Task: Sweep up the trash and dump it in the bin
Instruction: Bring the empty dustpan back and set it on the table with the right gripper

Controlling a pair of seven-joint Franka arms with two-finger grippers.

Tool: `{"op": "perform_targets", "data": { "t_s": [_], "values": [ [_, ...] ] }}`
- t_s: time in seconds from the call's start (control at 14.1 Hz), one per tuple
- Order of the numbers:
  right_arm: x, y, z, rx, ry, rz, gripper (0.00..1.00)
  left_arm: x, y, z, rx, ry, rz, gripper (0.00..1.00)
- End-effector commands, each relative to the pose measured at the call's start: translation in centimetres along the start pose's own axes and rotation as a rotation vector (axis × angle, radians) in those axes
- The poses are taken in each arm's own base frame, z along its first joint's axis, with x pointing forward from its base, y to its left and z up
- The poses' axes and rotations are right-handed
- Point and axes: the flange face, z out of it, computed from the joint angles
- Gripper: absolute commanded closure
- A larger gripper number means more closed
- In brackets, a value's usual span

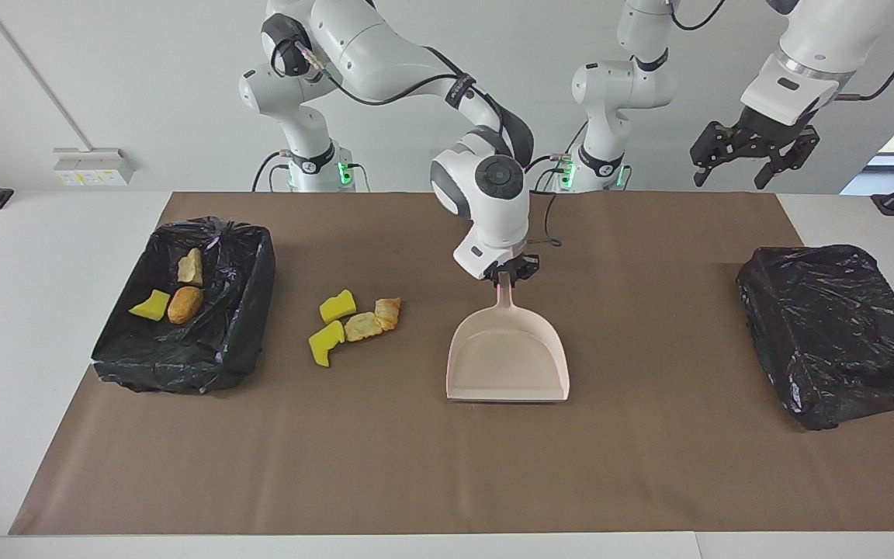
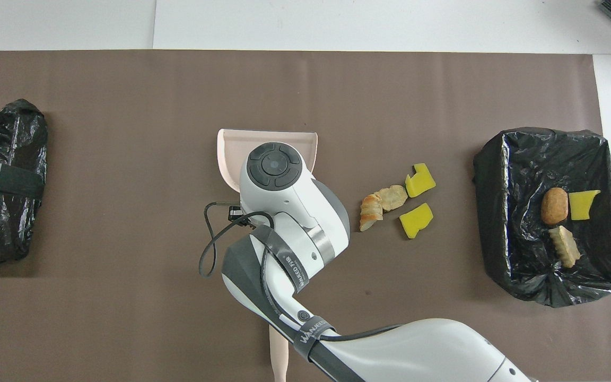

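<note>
Facing view: the right gripper [image 1: 504,273] pinches the dustpan [image 1: 508,357] handle; the pan sits on the mat. The left gripper [image 1: 752,151] waits up high, open. Overhead view: four trash [image 2: 396,203] bits lie beside the dustpan, three in the bin [image 2: 496,175].

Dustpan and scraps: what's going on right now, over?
Right gripper shut on dustpan handle; left gripper open, waiting aloft. Four scraps on the mat beside the dustpan, three in bin. Nothing in the way.
</note>
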Motion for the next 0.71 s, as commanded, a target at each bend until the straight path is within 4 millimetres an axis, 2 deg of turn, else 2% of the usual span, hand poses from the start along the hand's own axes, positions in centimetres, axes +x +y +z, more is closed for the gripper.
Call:
{"op": "perform_targets", "data": {
  "t_s": [0.0,0.07,0.14,0.21,0.35,0.57,0.64],
  "values": [
    [0.1,0.7,0.5,0.014,0.003,-0.055,0.94,-1.0,-0.5,-0.1,0.013,-0.011,-0.006,0.00],
    [0.0,0.7,0.6,0.014,-0.001,-0.062,0.84,-1.0,-0.5,0.0,0.013,-0.013,-0.008,0.00],
    [0.0,0.7,0.5,0.013,-0.006,-0.060,0.53,-1.0,-0.5,-0.1,0.013,-0.011,-0.008,0.00],
    [-0.1,0.8,0.2,0.009,-0.010,-0.057,0.01,-0.9,-0.5,0.0,0.013,-0.007,-0.008,0.00],
    [-0.2,0.9,-0.8,0.018,-0.006,-0.047,0.00,-0.7,-0.6,0.0,0.014,0.007,0.000,0.00],
    [0.5,3.4,-2.9,-0.010,-0.044,-0.027,0.00,0.2,-0.3,0.1,0.014,0.044,-0.001,0.00],
    [0.3,4.2,-4.6,-0.018,-0.054,-0.033,0.00,0.5,0.0,0.3,0.014,0.056,0.002,0.00]
  ]
}}
